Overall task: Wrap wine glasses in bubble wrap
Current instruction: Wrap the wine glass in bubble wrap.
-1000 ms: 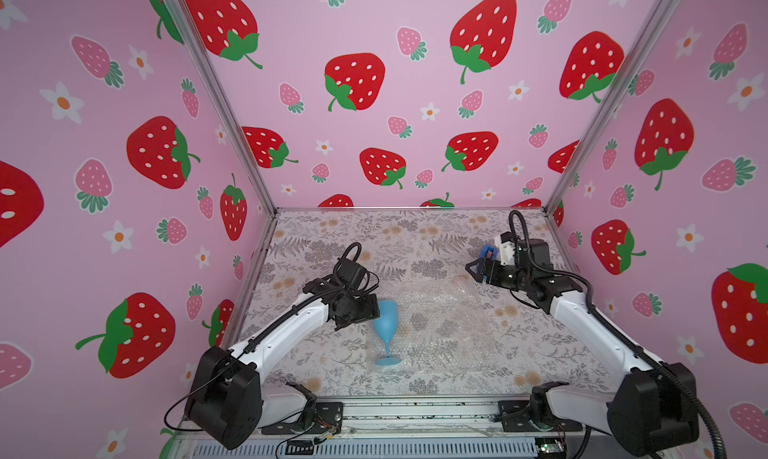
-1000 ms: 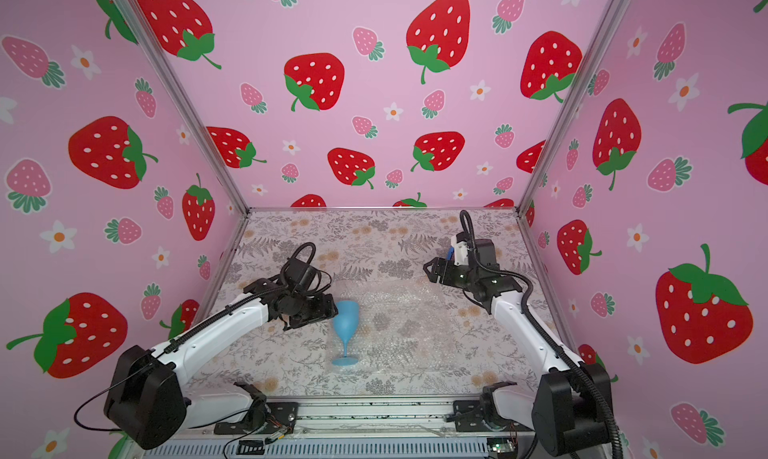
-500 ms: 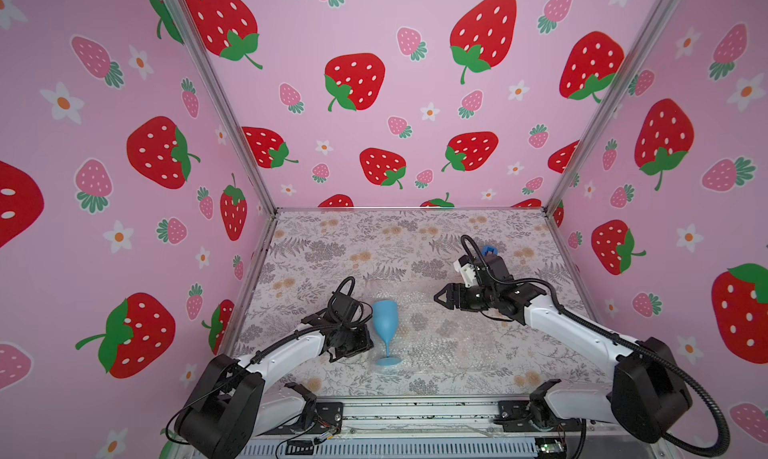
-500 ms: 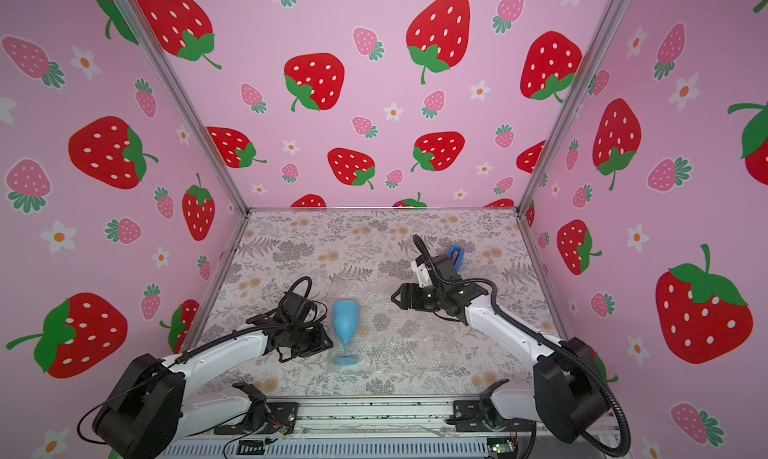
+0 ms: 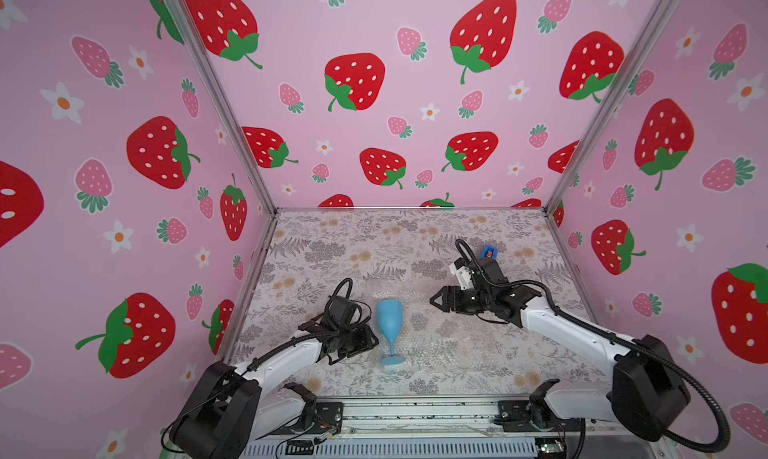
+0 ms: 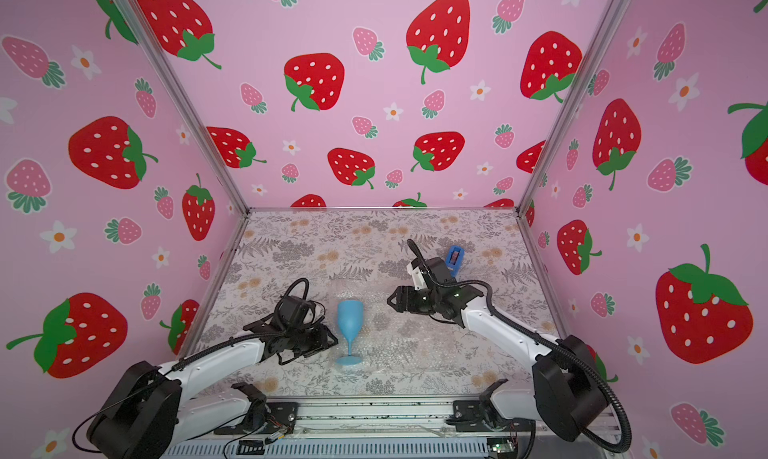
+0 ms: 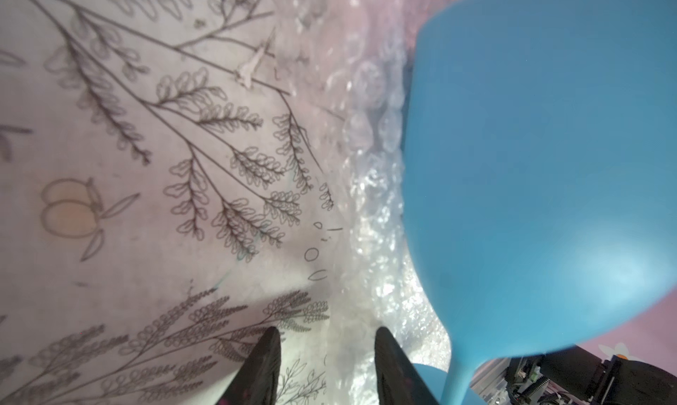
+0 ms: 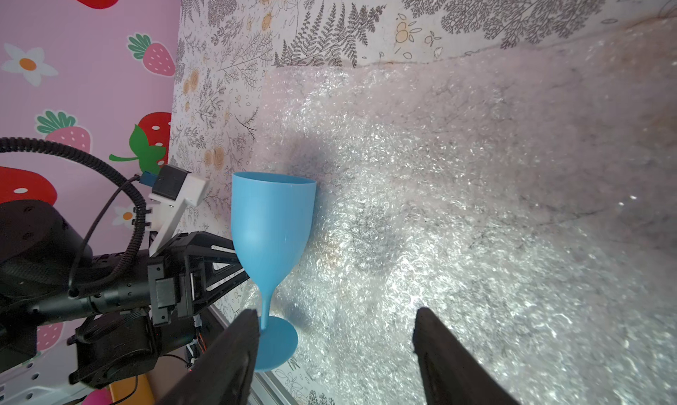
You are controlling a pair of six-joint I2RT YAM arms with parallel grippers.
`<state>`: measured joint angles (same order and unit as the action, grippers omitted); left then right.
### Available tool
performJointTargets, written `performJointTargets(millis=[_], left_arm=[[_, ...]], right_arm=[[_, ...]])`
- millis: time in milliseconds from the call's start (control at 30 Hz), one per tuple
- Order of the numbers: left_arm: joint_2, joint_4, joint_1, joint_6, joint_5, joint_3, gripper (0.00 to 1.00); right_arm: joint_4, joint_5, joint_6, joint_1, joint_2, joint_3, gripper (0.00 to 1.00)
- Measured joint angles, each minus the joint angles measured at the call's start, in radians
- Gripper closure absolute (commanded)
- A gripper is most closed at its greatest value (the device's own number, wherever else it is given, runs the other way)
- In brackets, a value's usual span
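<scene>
Now, step: first fold, by my read. Nothing is wrapped yet.
goblet: lying on its side on the bubble wrap close to the sheet's left edge. The sheet lies flat on the bench and runs out toward your right arm.
left gripper: low, just beside the goblet's stem on its left. Jaws parted, nothing pinched. The wrist view shows the sheet's edge running ahead of the tips.
right gripper: above the sheet, right of the goblet and apart from it. Jaws wide and empty, pointed toward the goblet.
tape dispenser: behind the right arm, off the sheet. Leave it for later.
do it well: the goblet already lies on its side along the left edge, ready to roll into the film. Steady the cup with one gripper. Then pinch the film edge only, lift it over the cup, and roll toward the free sheet.
grip: thin film may slip from a shallow pinch, so take a deep bite.
risk: your left jaws sit so near the stem that a sideways nudge could roll the goblet out of place.
unknown: whether the left tips touch the film. You can't tell from these views.
</scene>
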<state>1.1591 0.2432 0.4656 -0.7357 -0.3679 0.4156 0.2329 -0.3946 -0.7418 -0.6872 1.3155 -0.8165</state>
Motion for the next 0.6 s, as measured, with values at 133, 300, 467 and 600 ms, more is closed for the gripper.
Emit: performJointTargets(millis=[133, 300, 467, 600], left_arm=[[-0.036, 0.021, 0.0, 0.003, 0.009, -0.007, 0.56], [-0.061, 0.003, 0.0, 0.004, -0.006, -0.021, 0.55], [-0.043, -0.035, 0.0, 0.003, -0.021, -0.032, 0.56], [-0.02, -0.069, 0.0, 0.001, -0.035, -0.032, 0.67]], right_arm=[[0.0, 0.003, -0.002, 0.0, 0.0, 0.011, 0.32], [-0.008, 0.004, -0.009, -0.002, 0.003, 0.016, 0.34], [-0.029, 0.003, -0.023, -0.015, 0.019, 0.021, 0.36], [-0.039, 0.001, -0.028, -0.026, 0.032, 0.023, 0.37]])
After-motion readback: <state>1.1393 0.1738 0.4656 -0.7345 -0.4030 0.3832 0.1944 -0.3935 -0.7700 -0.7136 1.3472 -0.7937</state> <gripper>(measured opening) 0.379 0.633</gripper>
